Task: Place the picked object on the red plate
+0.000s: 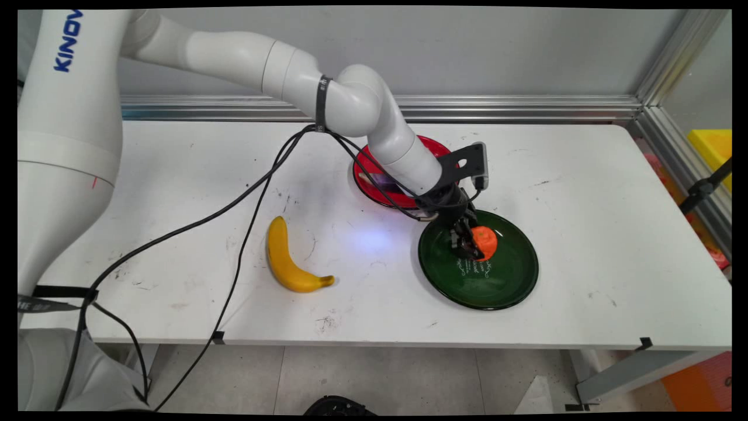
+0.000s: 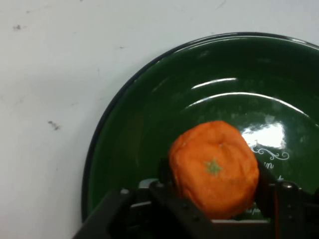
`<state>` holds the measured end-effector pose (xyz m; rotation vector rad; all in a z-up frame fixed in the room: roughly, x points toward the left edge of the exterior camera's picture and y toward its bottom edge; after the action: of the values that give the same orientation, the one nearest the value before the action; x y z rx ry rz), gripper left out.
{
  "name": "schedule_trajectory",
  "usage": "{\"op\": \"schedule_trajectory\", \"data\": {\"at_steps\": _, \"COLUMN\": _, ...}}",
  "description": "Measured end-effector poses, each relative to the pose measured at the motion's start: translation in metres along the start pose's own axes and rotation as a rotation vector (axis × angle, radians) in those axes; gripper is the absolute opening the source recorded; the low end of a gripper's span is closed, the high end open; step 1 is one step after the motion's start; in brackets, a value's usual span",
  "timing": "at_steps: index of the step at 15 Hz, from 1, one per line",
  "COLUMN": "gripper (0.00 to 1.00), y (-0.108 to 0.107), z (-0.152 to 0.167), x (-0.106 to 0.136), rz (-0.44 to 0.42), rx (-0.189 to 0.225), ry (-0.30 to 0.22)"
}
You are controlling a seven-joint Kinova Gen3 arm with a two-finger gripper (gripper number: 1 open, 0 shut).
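Where the arm reaches down over the green plate (image 1: pixel 502 286), we find the gripper (image 1: pixel 474 245) clamped on a mandarin orange (image 1: pixel 486 241), one finger pressed against each side of the fruit. In the hand view the same gripper (image 2: pixel 215 191) shows its jaws spread only as wide as the mandarin orange (image 2: pixel 214 167), whose small green stem scar faces the camera. The fruit sits inside the green plate (image 2: pixel 134 124), toward the plate's far part as the main view shows it; we cannot tell whether the fruit rests on the plate's surface or is held just above it. White lettering on the plate's floor is partly covered by the fruit and the fingers, and we cannot read it. Behind the green plate lies a red plate (image 1: pixel 374 187), near it but apart; the arm's wrist covers most of it, and a pale thing lying in it is too hidden to name. Well apart to the left, a banana (image 1: pixel 289 260) lies on the white table (image 1: pixel 584 193), with black cables (image 1: pixel 245 234) hanging from the arm and trailing across the table just beside it. In the hand view the plate's right side is cut off by the picture's edge.
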<state>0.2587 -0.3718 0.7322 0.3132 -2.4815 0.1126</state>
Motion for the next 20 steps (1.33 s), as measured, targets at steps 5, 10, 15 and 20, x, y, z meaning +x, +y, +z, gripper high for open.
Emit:
{"op": "schedule_trajectory", "data": {"at_steps": 5, "gripper": 0.0, "y": -0.001, "z": -0.004, "x": 0.003, "rz": -0.017, "rx": -0.003, "ry": 0.003}}
{"op": "schedule_trajectory", "data": {"at_steps": 10, "gripper": 0.0, "y": -0.011, "z": -0.033, "x": 0.015, "rz": -0.018, "rx": 0.016, "ry": 0.003}}
{"op": "schedule_trajectory", "data": {"at_steps": 15, "gripper": 0.0, "y": -0.036, "z": -0.078, "x": 0.016, "rz": -0.003, "rx": 0.058, "ry": -0.033}}
{"op": "schedule_trajectory", "data": {"at_steps": 20, "gripper": 0.0, "y": -0.074, "z": -0.122, "x": 0.0, "rz": 0.015, "rx": 0.129, "ry": -0.092}}
